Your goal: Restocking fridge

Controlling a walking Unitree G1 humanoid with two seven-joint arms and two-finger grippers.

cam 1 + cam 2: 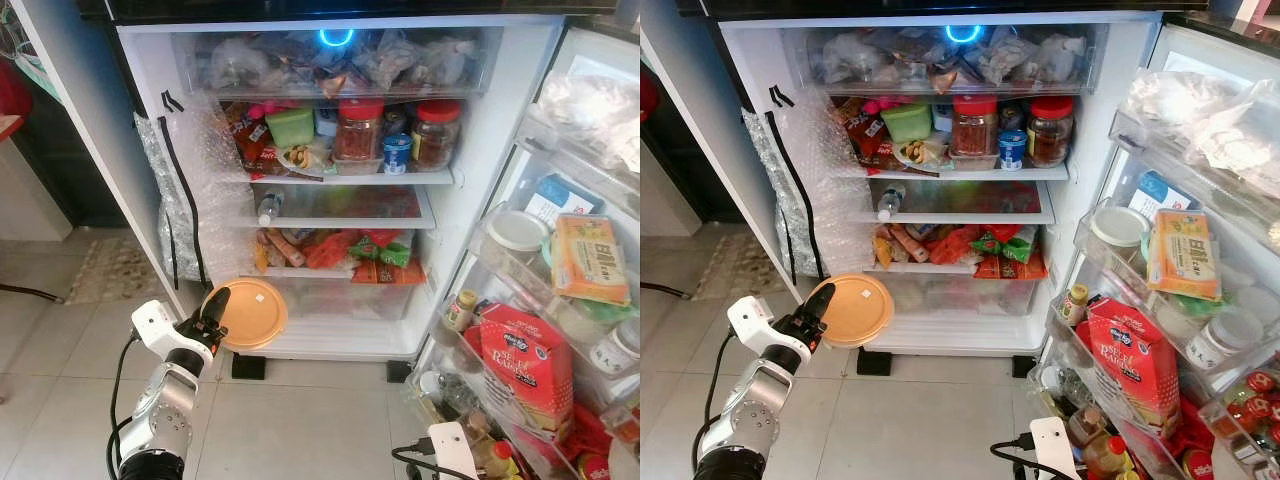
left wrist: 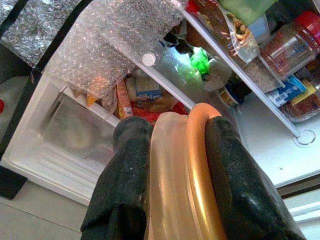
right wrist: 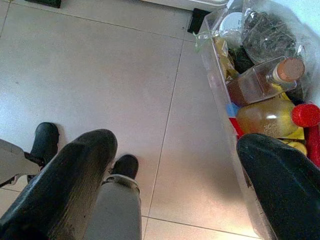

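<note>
The fridge [image 1: 480,200] stands open, its shelves crowded. Low at its bottom left, the left gripper [image 1: 213,318] pinches the rim of an orange-lidded container [image 1: 250,312]; likely light, stiff and slippery. The right gripper [image 3: 172,187] hangs spread wide over the floor.

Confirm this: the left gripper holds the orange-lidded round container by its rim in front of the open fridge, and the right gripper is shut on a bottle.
Not quite. The right gripper is open and holds nothing, as the right wrist view shows. The rest stands: the left gripper holds the orange-lidded container by its rim before the open fridge.
</note>
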